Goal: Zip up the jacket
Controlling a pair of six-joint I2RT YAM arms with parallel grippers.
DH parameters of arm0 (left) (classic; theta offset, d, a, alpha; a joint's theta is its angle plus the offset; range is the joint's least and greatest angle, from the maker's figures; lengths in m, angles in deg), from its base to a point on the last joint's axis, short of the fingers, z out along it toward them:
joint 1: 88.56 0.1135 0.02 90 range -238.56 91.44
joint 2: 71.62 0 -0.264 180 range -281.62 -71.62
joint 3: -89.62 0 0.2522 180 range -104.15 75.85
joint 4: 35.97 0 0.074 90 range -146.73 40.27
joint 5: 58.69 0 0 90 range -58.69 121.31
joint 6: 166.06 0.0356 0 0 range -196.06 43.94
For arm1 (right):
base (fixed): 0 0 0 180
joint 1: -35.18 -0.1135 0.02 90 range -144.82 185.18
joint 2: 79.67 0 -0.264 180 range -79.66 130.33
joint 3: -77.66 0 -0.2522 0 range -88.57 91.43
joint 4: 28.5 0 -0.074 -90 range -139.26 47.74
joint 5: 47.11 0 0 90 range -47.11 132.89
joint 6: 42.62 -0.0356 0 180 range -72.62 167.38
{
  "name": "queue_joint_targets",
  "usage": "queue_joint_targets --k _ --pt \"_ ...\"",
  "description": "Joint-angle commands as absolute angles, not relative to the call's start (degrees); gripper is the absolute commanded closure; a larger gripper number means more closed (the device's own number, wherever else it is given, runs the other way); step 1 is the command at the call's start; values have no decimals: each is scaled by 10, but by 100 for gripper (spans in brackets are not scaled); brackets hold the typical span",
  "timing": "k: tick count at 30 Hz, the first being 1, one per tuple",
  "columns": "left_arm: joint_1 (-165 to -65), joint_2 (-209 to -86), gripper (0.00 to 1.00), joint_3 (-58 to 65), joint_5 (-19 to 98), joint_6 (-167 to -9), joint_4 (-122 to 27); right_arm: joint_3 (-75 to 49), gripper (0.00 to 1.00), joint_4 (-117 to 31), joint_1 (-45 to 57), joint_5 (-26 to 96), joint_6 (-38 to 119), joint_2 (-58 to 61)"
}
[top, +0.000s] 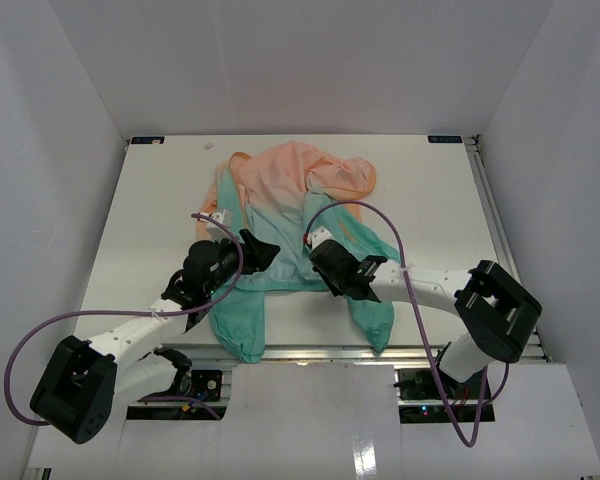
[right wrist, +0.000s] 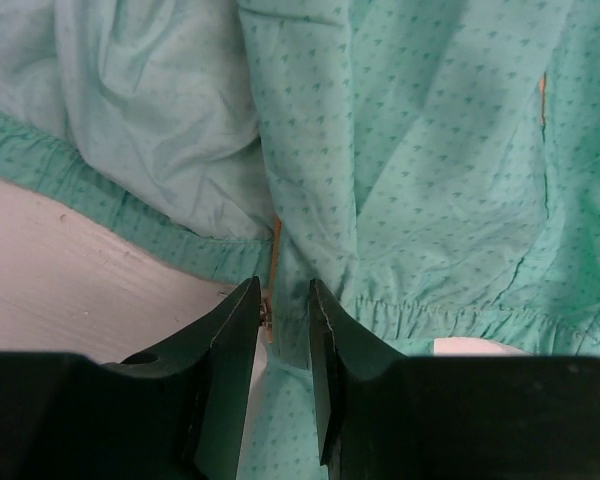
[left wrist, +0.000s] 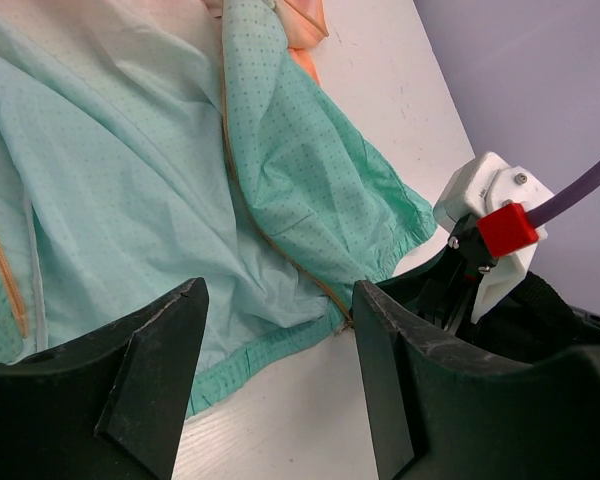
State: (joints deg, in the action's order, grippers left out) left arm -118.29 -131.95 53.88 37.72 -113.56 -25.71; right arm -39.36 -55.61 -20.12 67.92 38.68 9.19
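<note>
I see the thin, soft fabric jacket (top: 280,200), peach-orange fading to teal-green, lying crumpled mid-way up the white table (top: 440,200), its teal hem toward the arms; my left gripper (left wrist: 280,295) hangs over that hem with its black fingers spread wide, nothing between them; my right gripper (right wrist: 282,290) is pressed nearly together, around the hem at the orange zipper tape (right wrist: 276,240).

Left arm (top: 130,335) and right arm (top: 430,282): white links, black joints, black fingers (right wrist: 220,380). Purple cable (left wrist: 580,186) on each; red block (left wrist: 507,229) beside cable.
</note>
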Motion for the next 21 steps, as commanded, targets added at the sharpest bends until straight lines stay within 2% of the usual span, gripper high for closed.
queue_joint_targets --k 1,21 --pt "-1183 -1319 29 536 380 -1132 -254 -380 67 -556 -190 706 376 94" --pt "-1183 -1319 29 535 386 -1132 -253 -385 70 -568 -171 649 371 127"
